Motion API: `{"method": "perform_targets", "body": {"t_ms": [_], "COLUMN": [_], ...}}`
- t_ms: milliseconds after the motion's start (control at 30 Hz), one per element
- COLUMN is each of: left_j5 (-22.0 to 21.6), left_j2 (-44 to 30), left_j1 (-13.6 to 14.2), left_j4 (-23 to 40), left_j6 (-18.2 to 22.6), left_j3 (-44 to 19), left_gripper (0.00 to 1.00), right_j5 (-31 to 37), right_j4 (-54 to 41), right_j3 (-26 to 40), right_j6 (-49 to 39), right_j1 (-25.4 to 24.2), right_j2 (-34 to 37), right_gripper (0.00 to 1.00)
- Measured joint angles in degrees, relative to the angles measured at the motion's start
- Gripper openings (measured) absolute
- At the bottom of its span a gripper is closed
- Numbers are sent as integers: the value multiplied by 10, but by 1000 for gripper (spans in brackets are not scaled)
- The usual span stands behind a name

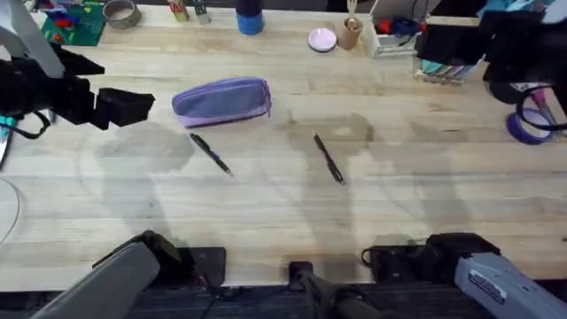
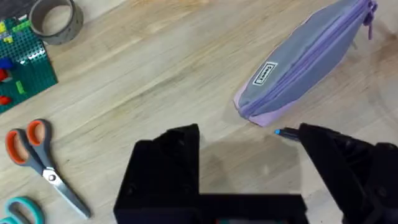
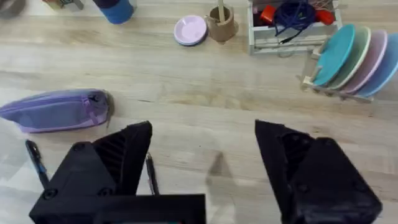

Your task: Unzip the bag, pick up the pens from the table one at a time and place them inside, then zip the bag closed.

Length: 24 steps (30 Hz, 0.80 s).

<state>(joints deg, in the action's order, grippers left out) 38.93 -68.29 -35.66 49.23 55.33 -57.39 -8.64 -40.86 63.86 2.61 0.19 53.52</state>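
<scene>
Lavender bag (image 1: 222, 100), black pens (image 1: 211, 153), pale wooden table (image 1: 425, 186).

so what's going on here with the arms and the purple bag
Nothing is being held yet. The bag lies zipped shut on the table, with two pens lying just in front of it. The left claw is open and hovering beside the bag's end, apparently lining up to start on it. The right claw is also open and empty, above bare table to the right of the bag.
</scene>
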Motion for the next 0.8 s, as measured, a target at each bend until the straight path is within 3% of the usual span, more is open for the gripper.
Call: {"method": "perform_targets", "body": {"t_ms": [300, 433, 600, 800], "left_j5": [2, 83, 125, 147], "left_j2": [-1, -76, -122, -176], "left_j1": [0, 0, 0, 0], "left_j4": [-10, -8, -9, -23], "left_j6": [1, 84, 128, 150], "left_j3": [0, 0, 0, 0], "left_gripper": [994, 994, 993, 993], "right_j5": [0, 0, 0, 0], "right_j4": [0, 0, 0, 0], "right_j3": [0, 0, 0, 0], "right_j6": [0, 0, 0, 0], "right_j1": [0, 0, 0, 0], "right_j2": [0, 0, 0, 0], "right_gripper": [996, 996, 996, 996]}}
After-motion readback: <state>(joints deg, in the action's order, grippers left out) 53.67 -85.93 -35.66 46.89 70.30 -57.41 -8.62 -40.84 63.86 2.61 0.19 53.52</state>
